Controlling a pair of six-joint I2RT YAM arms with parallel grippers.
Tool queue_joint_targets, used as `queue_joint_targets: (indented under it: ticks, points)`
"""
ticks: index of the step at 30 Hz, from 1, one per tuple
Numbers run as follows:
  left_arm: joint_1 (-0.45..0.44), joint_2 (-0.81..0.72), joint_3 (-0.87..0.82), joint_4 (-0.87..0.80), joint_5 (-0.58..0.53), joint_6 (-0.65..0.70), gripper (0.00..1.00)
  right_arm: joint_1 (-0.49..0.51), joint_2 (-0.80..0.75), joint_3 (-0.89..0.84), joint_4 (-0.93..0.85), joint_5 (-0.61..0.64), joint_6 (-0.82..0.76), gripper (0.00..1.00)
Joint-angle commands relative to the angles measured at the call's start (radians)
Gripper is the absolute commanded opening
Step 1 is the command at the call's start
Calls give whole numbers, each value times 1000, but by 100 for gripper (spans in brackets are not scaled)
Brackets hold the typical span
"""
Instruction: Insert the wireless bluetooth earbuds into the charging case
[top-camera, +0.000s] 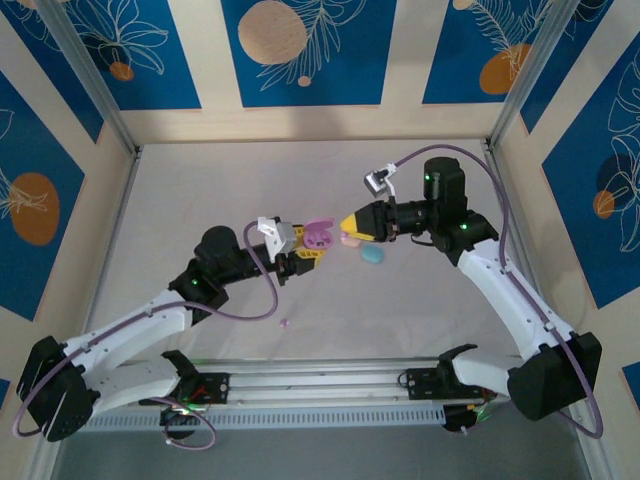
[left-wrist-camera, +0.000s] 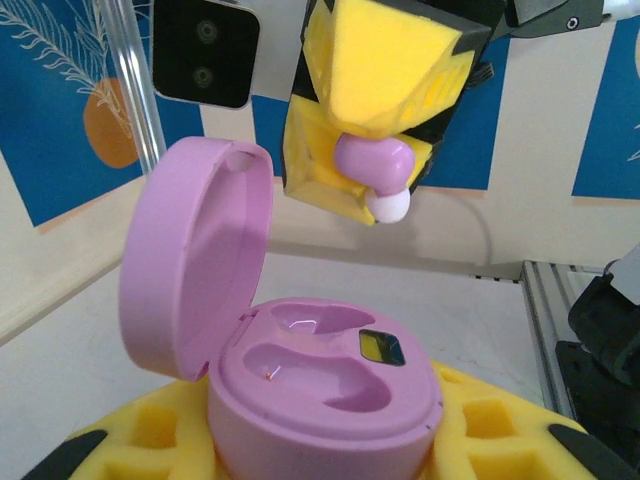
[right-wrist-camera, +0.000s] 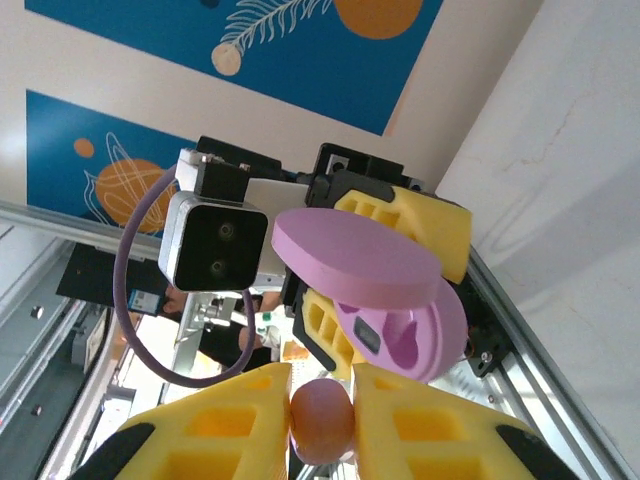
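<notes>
My left gripper (top-camera: 303, 247) is shut on the base of a purple oval charging case (left-wrist-camera: 325, 395). Its lid (left-wrist-camera: 195, 255) stands open and both moulded slots are empty. My right gripper (right-wrist-camera: 322, 388) is shut on a purple earbud (right-wrist-camera: 322, 422). In the left wrist view that earbud (left-wrist-camera: 378, 168), with its white tip pointing down, hangs just above and beyond the open case, pinched between the yellow foam fingers (left-wrist-camera: 385, 65). From the right wrist, the case (right-wrist-camera: 405, 335) faces me with its lid (right-wrist-camera: 355, 258) raised. A second tiny purple earbud (top-camera: 284, 322) lies on the table near the front.
A pink oval case (top-camera: 350, 240) and a light blue oval case (top-camera: 372, 255) lie on the table under the two grippers. The metal rail (top-camera: 320, 385) with the arm bases runs along the near edge. Patterned walls enclose the table.
</notes>
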Motion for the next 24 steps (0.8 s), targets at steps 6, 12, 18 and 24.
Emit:
queue_joint_targets:
  ticks: [6, 12, 18, 24]
  points:
    - [-9, 11, 22, 74, 52, -24, 30, 52, 21, 42, -31, 42, -60, 22]
    - [-9, 11, 24, 80, 54, -30, 30, 59, 30, 51, -37, 48, -72, 22]
    - [-9, 11, 25, 78, 52, -33, 30, 64, 33, 52, -37, 53, -71, 22]
    - [-11, 11, 25, 80, 52, -33, 30, 67, 32, 54, -42, 57, -71, 22]
